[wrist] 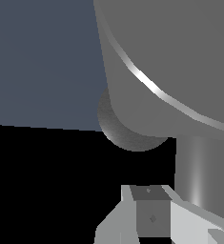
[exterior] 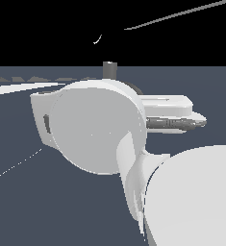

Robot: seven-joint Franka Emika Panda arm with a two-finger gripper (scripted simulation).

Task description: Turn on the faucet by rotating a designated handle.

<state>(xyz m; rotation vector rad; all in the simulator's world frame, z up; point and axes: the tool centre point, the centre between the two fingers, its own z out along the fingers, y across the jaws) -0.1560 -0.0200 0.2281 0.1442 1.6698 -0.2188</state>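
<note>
Filling most of the exterior view, the glossy white robot arm [exterior: 95,125] blocks nearly everything behind it; only a short dark grey stub of the faucet [exterior: 109,70] rises above its round joint, upper centre of the frame. In the wrist view the faucet's thick matte cylinder [wrist: 180,62] takes up the upper right, its darker rough base [wrist: 127,136] below at centre. The handle [wrist: 197,176], a shiny rod, drops at lower right. The end effector [wrist: 151,209] sits at the lower edge, just beside the handle; whether it grips anything cannot be told.
</note>
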